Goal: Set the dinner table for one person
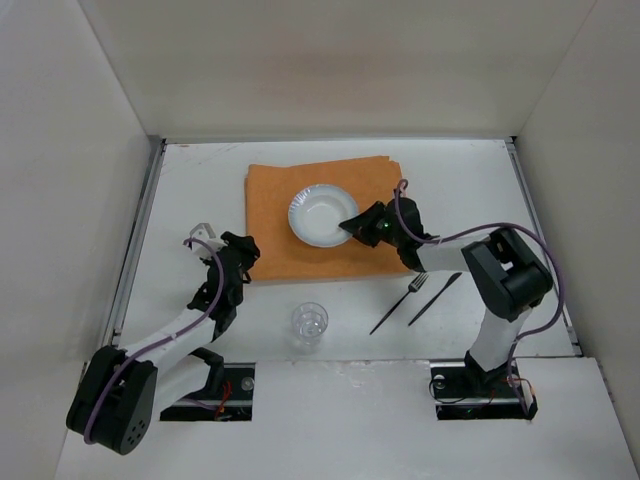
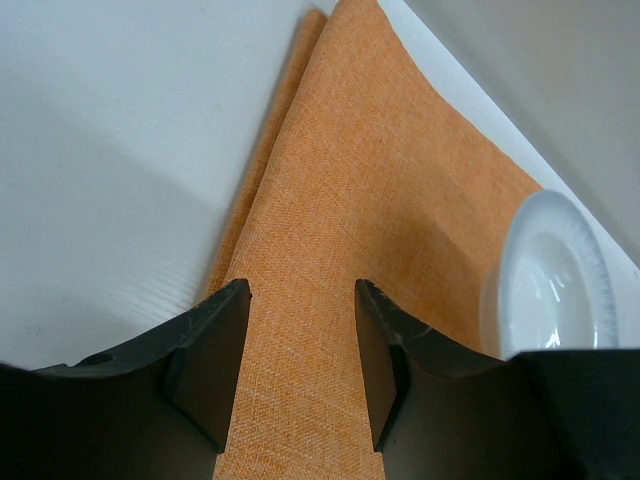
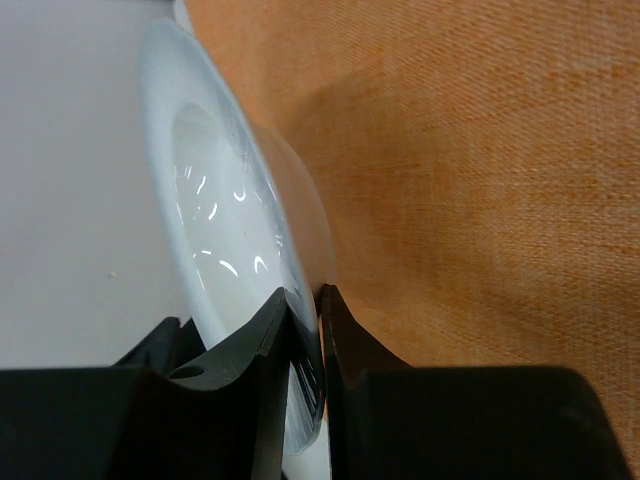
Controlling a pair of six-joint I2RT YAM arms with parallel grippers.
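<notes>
White walls box in the table (image 1: 200, 180), a matte white top with thin rails (image 1: 137, 240) down its sides, lying under everything else in view. An orange cloth (image 1: 275, 215) is spread on its far middle. On the cloth's middle is a white plate (image 1: 320, 213) — the right gripper (image 1: 350, 226) reaches in from the cloth's right edge, and its jaws are clamped on the plate's rim, one finger on each face. Whether the plate is lifted off the cloth cannot be told. The left gripper (image 2: 300, 300) hangs over the cloth by its left near corner, jaws spread and holding nothing, with only orange weave between them. Off the cloth's near edge stands a clear glass (image 1: 309, 322). Beyond the cloth's right near corner lie a fork (image 1: 397, 303) and a knife (image 1: 434, 298) side by side, slanted — both on bare table.
</notes>
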